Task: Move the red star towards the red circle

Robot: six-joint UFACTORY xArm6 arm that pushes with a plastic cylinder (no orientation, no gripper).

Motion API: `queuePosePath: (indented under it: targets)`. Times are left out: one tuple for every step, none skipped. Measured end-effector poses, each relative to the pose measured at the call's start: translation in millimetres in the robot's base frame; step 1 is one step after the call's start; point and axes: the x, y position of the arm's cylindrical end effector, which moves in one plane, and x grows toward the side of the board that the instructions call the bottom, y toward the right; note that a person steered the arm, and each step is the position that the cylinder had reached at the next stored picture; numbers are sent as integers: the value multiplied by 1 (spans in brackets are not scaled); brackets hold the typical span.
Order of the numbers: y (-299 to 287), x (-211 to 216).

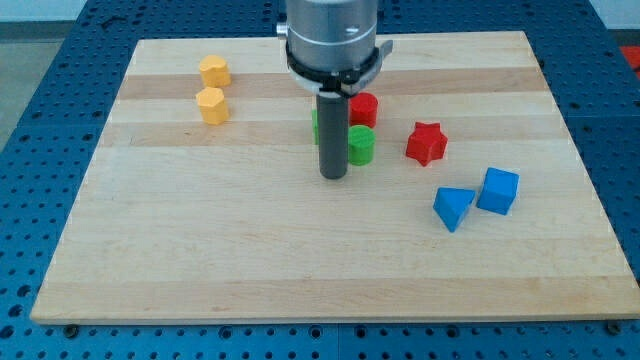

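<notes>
The red star (426, 143) lies right of the board's middle. The red circle (363, 108) lies up and to the left of it, partly hidden behind the arm's body. My tip (333, 176) rests on the board left of the red star, just left of and below a green circle (361, 146). The tip is well apart from the red star, with the green circle between them.
A second green block (316, 124) is mostly hidden behind the rod. Two yellow blocks (214, 71) (211, 105) lie at the view's top left. A blue triangle-like block (453, 208) and a blue cube (498, 190) lie at the lower right. The wooden board (200, 250) ends near all view edges.
</notes>
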Motion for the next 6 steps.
queuePosePath:
  targets:
    - [36,2]
    - [90,-2]
    - [138,-4]
    - [150,-19]
    - [136,-30]
    - [114,-38]
